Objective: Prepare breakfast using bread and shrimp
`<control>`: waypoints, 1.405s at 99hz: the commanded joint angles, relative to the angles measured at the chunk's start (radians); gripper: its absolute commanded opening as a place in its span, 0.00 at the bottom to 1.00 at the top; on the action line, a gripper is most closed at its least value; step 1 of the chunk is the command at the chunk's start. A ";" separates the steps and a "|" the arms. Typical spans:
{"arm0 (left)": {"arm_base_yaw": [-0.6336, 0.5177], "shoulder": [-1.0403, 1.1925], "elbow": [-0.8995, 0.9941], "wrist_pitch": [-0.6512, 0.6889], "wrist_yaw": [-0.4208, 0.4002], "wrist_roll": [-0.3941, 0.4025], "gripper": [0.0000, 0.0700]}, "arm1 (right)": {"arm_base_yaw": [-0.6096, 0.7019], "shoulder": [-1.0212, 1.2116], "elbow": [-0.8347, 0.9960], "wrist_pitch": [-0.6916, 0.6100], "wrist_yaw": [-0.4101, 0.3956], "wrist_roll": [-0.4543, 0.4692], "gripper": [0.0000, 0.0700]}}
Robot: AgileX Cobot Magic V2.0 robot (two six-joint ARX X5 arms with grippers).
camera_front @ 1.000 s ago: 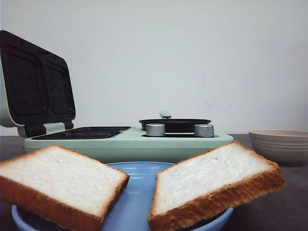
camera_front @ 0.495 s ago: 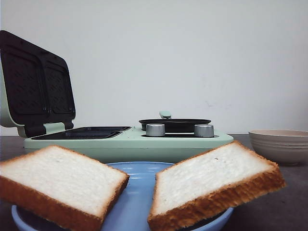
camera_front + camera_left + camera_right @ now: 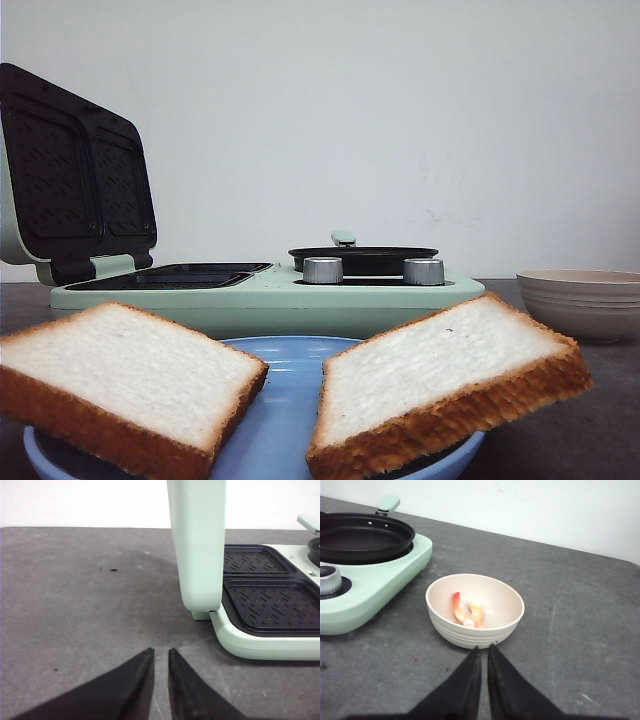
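You are looking at what seems a lab bench staged as a kitchen: a bare dark grey table [image 3: 75, 605] against a blank white wall [image 3: 400, 120], with only a mint breakfast maker [image 3: 270, 295], a blue plate [image 3: 280, 420] and a bowl [image 3: 475, 610] set out.

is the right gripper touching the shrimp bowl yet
Apart. The right wrist view shows dark table between the right gripper and the bowl.

I'm seeing the dark grey table [image 3: 580, 610] carrying the green breakfast maker [image 3: 270, 298], cream bowl [image 3: 475, 610] and blue plate [image 3: 275, 420].
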State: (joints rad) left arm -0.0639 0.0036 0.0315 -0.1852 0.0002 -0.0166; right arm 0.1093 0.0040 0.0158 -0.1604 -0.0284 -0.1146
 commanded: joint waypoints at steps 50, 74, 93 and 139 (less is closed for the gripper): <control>-0.002 0.000 -0.017 -0.002 0.000 0.008 0.00 | 0.000 0.000 -0.003 0.011 0.002 0.010 0.02; -0.002 0.000 -0.017 -0.002 -0.013 0.054 0.00 | 0.000 0.000 -0.003 0.011 0.002 0.010 0.02; -0.002 0.000 -0.018 -0.002 -0.011 0.057 0.00 | 0.000 0.000 -0.003 0.011 0.002 0.010 0.02; -0.002 0.000 -0.017 0.000 0.000 0.048 0.00 | 0.000 0.000 -0.003 0.011 -0.002 0.029 0.02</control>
State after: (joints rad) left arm -0.0639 0.0036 0.0315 -0.1852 -0.0013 0.0280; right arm 0.1093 0.0040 0.0158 -0.1604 -0.0288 -0.1135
